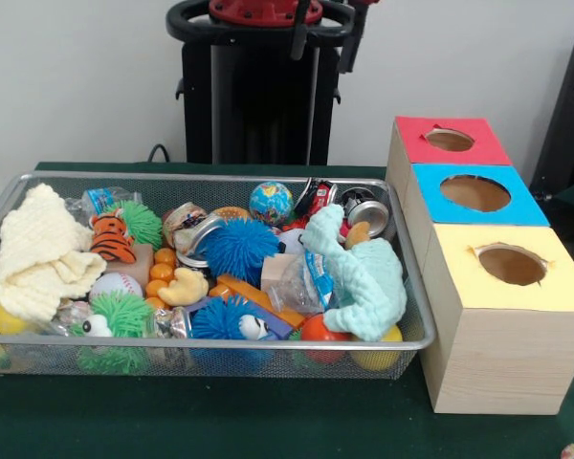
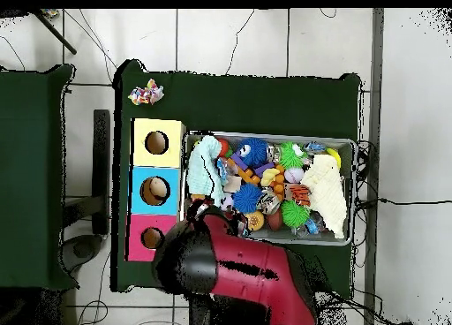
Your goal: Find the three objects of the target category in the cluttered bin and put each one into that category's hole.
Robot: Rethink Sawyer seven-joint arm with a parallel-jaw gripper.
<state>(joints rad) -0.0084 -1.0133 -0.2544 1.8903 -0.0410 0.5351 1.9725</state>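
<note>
A silver wire-mesh bin (image 1: 210, 179) sits packed to the rim on a green-covered table (image 1: 220, 421), with three wooden boxes lined up just beside its end. The blue-topped box's hole (image 1: 474, 193) lies between the red-topped box (image 1: 450, 141) and the yellow-topped box (image 1: 510, 264).

No brand name or label can be read; the crumpled plastic bottle (image 1: 311, 277) carries a blue label, its print too small to make out.

The mint-green knitted cloth (image 1: 364, 277) drapes over the clutter at the bin's end nearest the boxes, reaching the rim. The pale-yellow knitted cloth (image 1: 38, 253) is heaped at the opposite end. Between them lie a spiky blue ball (image 1: 237, 247), a spiky green ball (image 1: 122, 316), a striped tiger toy (image 1: 110, 239) and a small globe ball (image 1: 271, 202).

Only the overhead view shows the whole of the small white printed cloth (image 2: 146, 94), lying on the table outside the bin, beyond the yellow-topped box. That view also shows the red arm (image 2: 247, 273) over the bin's corner by the red-topped box. The front view shows only the pedestal (image 1: 258, 86) and arm parts at the top edge. The gripper is open and holding nothing.

Bare green table lies open in front of the bin in the front view
</note>
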